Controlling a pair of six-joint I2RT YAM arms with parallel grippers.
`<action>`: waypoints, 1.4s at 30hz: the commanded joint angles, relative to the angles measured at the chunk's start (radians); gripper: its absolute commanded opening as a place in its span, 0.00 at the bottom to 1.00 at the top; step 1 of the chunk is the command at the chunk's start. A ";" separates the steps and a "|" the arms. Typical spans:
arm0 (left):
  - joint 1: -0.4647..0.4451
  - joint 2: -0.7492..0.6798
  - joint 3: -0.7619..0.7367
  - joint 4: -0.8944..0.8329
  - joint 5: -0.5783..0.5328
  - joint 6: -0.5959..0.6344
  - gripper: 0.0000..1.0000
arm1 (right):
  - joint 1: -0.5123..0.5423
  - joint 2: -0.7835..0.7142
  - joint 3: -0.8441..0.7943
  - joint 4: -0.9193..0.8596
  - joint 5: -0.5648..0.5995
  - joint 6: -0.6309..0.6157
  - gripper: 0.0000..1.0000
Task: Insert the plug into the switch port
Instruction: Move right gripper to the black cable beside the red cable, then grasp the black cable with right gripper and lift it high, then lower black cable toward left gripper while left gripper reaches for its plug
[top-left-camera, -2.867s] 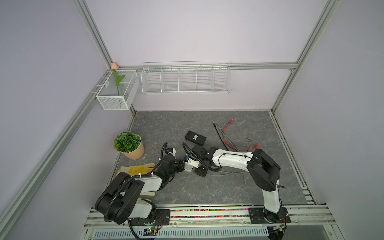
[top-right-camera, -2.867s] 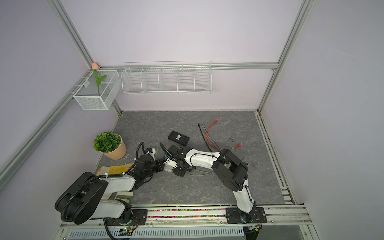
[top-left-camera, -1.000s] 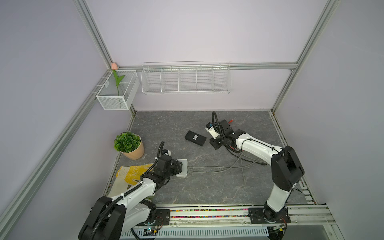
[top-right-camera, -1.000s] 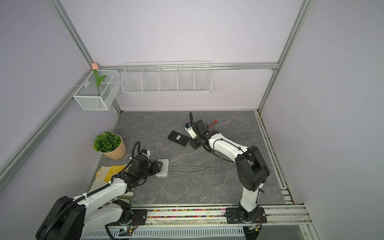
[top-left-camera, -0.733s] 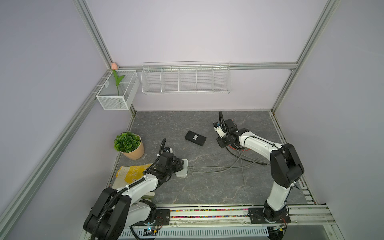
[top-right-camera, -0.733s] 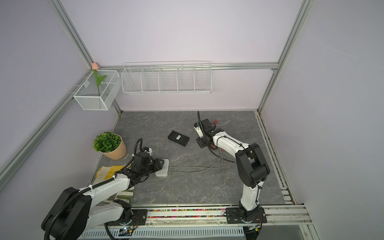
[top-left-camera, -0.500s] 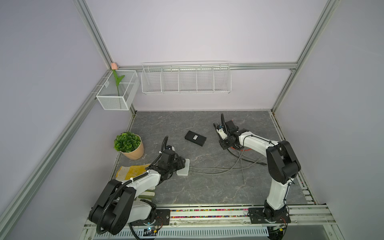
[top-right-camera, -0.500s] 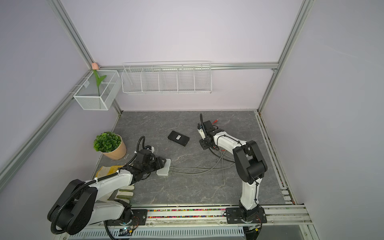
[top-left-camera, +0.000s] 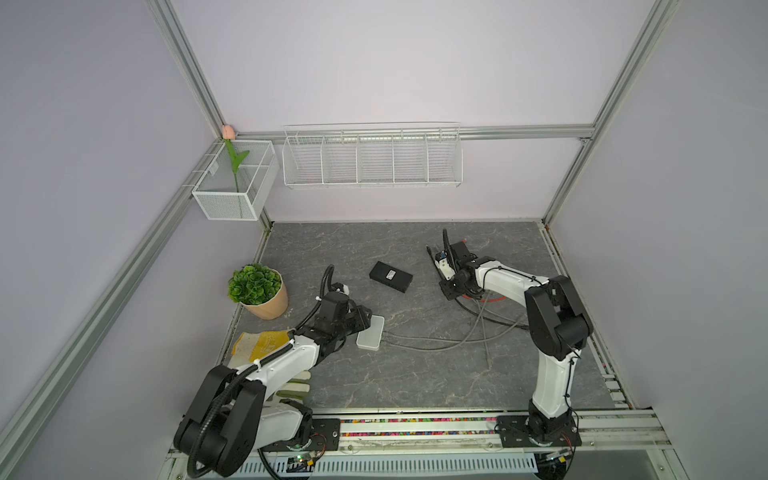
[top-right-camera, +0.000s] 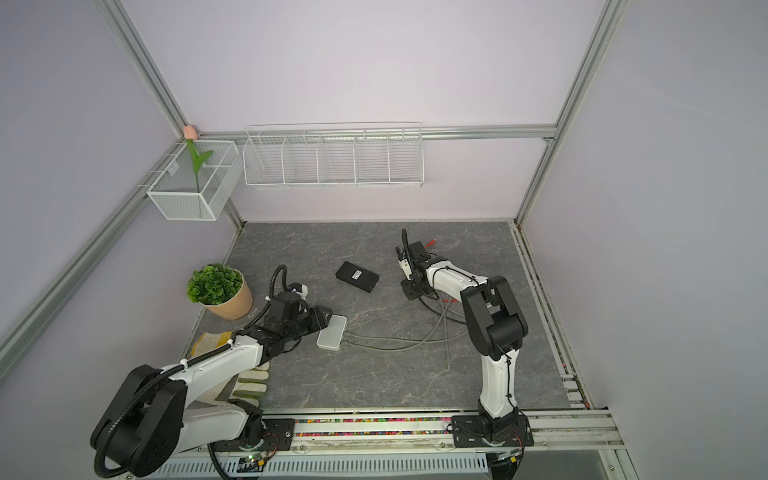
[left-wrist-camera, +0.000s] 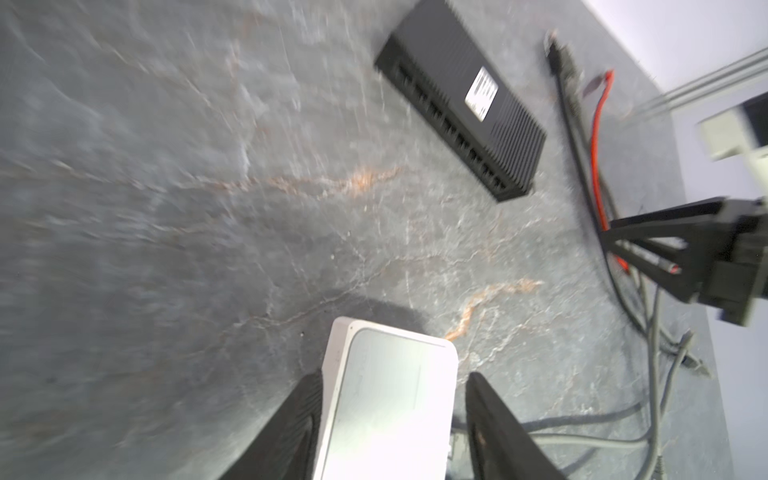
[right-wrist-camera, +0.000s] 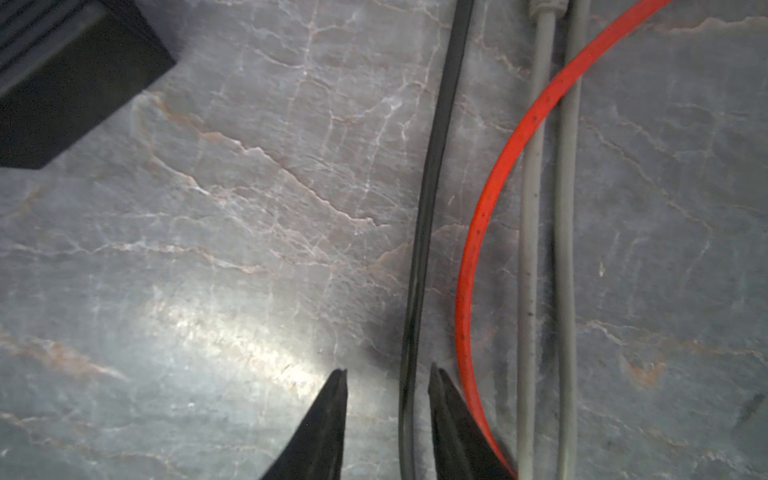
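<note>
Right gripper (right-wrist-camera: 387, 369), jaws apart, straddles thin, limp black cable (right-wrist-camera: 432, 166): better held beside its stiff plug (left-wrist-camera: 553, 48). Left gripper (left-wrist-camera: 394, 374) brackets white plastic switch (left-wrist-camera: 374, 345), clamping uncertain.

Right hand (right-wrist-camera: 387, 370) straddles black cable (right-wrist-camera: 428, 187), jaws apart.

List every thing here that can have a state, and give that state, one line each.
left gripper: part open, around white switch
right gripper: open, astride black cable
white switch: not gripped, grey cables running into one edge
black switch: lying flat, no cable attached
black cable: loose on table, not gripped
red cable: loose on table
</note>
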 joint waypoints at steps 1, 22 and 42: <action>0.010 -0.082 -0.002 -0.044 -0.059 0.023 0.57 | -0.008 0.030 0.035 -0.058 -0.009 0.016 0.36; 0.026 -0.515 0.023 -0.038 0.110 0.086 0.57 | 0.014 -0.199 0.074 -0.003 -0.053 -0.080 0.07; 0.026 -0.682 -0.008 0.034 0.186 0.095 0.57 | 0.033 -0.778 0.025 0.107 -0.157 -0.328 0.08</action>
